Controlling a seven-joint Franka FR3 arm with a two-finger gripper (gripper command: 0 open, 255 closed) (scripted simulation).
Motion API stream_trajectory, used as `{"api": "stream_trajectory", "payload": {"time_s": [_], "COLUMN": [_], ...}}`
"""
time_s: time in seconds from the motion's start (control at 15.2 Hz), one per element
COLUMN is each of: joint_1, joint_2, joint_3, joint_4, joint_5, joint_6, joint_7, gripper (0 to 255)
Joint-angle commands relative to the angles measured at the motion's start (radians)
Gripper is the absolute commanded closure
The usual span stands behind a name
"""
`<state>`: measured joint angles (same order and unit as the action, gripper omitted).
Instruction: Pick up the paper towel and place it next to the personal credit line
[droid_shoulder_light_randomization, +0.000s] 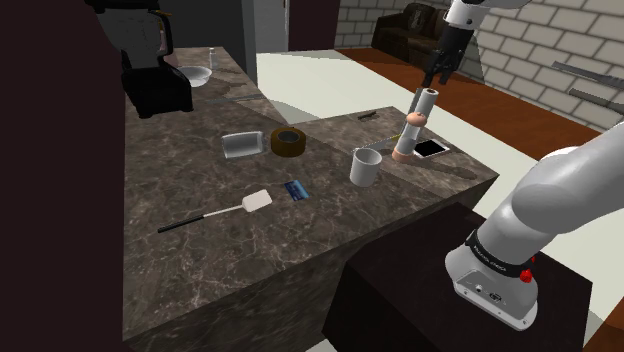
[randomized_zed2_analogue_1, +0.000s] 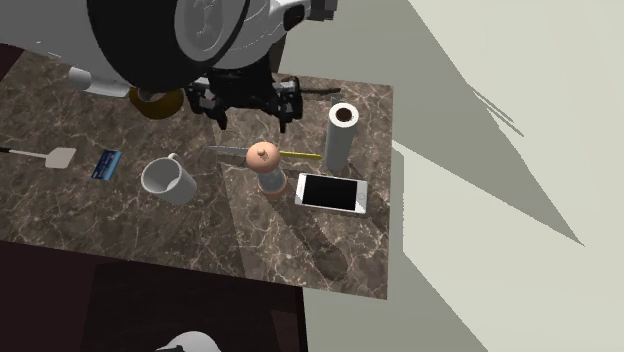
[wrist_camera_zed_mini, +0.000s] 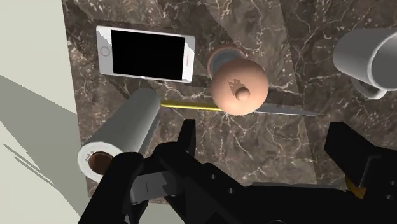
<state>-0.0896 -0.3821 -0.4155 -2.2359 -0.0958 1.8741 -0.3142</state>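
Note:
The paper towel (droid_shoulder_light_randomization: 427, 103) is a white roll with a brown core, standing upright near the counter's far edge (randomized_zed2_analogue_1: 341, 135). My black gripper (droid_shoulder_light_randomization: 440, 72) hovers just above and beside it, open and holding nothing (randomized_zed2_analogue_1: 253, 112). In the wrist view the roll (wrist_camera_zed_mini: 121, 137) lies outside the gap, beside one finger (wrist_camera_zed_mini: 187, 137), and only bare counter lies under my gripper (wrist_camera_zed_mini: 262, 130). The blue credit card (droid_shoulder_light_randomization: 294, 190) lies flat mid-counter, well away from the roll, past the mug (randomized_zed2_analogue_1: 106, 164).
A peach-coloured shaker (droid_shoulder_light_randomization: 408, 135), a white phone (droid_shoulder_light_randomization: 431, 148) and a yellow-handled knife (wrist_camera_zed_mini: 191, 105) sit close to the roll. A white mug (droid_shoulder_light_randomization: 366, 166), brown tape roll (droid_shoulder_light_randomization: 288, 141), grey box (droid_shoulder_light_randomization: 240, 146) and spatula (droid_shoulder_light_randomization: 215, 212) surround the card. A black machine (droid_shoulder_light_randomization: 155, 70) stands at the back.

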Motion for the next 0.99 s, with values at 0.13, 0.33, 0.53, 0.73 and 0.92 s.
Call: {"api": "stream_trajectory", "payload": {"time_s": [0.13, 0.33, 0.53, 0.73, 0.92], "joint_1": [-0.013, -0.021, -0.036, -0.062, -0.068], "joint_2": [0.117, 0.217, 0.326, 0.442, 0.461], "joint_3": [-0.071, -0.119, -0.161, -0.192, -0.191], "joint_4": [0.057, 0.116, 0.186, 0.267, 0.257], "joint_5": [0.014, 0.046, 0.095, 0.158, 0.171], "joint_6": [0.063, 0.101, 0.131, 0.151, 0.177], "joint_7": [-0.081, -0.146, -0.216, -0.29, -0.3], "gripper": [0, 0, 0, 0, 0]}}
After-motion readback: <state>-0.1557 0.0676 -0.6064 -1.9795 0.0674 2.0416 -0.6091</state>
